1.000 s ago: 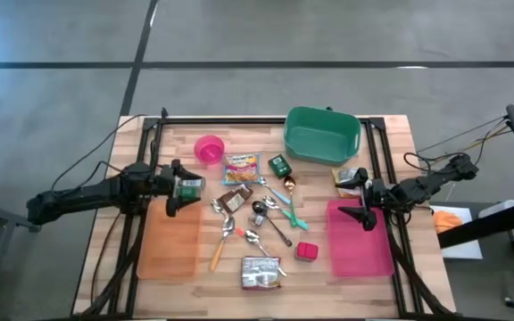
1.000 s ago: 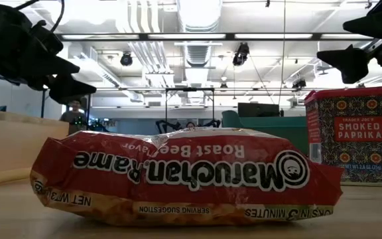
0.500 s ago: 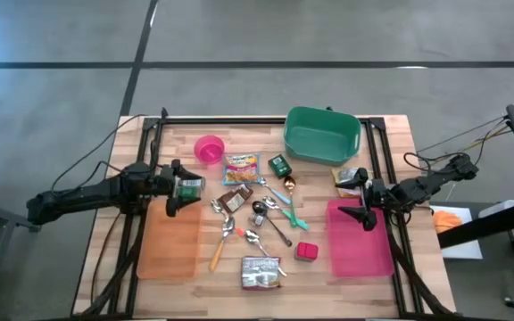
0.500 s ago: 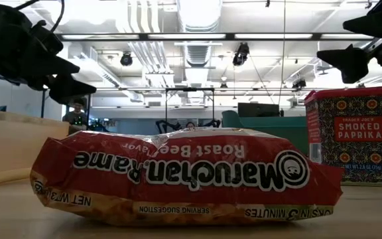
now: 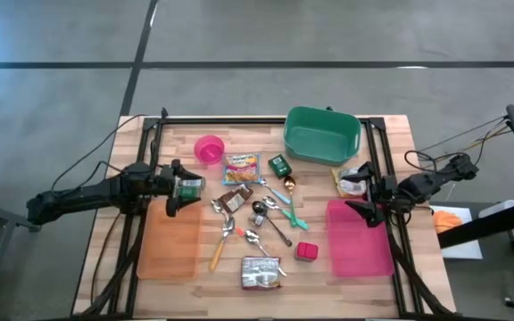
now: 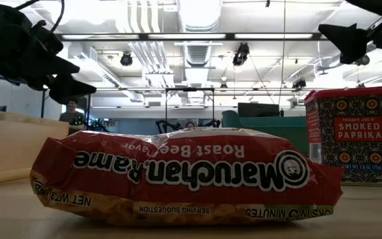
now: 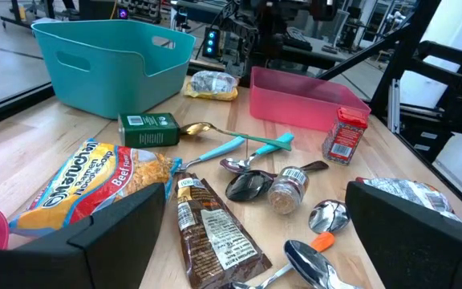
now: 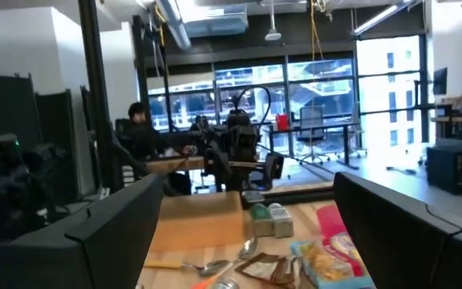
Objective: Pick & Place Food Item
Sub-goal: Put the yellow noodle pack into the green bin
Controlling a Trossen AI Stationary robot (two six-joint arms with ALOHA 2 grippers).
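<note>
High view: straight down over the whole table (image 5: pixel 194 276), both arms in frame. Low view: at tabletop height, pressed close to the ramen packet (image 6: pixel 184 176), facing the room behind. Wrist views: level across the clutter from opposite sides, both catching the noodle bag (image 7: pixel 95 181) (image 8: pixel 335 258).

we count two flat trays, one orange (image 5: pixel 169 245) and one pink (image 5: pixel 359 242), one green bin (image 5: pixel 321 135), one pink cup (image 5: pixel 209 149), three noodle packs (image 5: pixel 241 168) (image 5: pixel 261 272), and one red spice tin (image 5: pixel 306 252).
</note>
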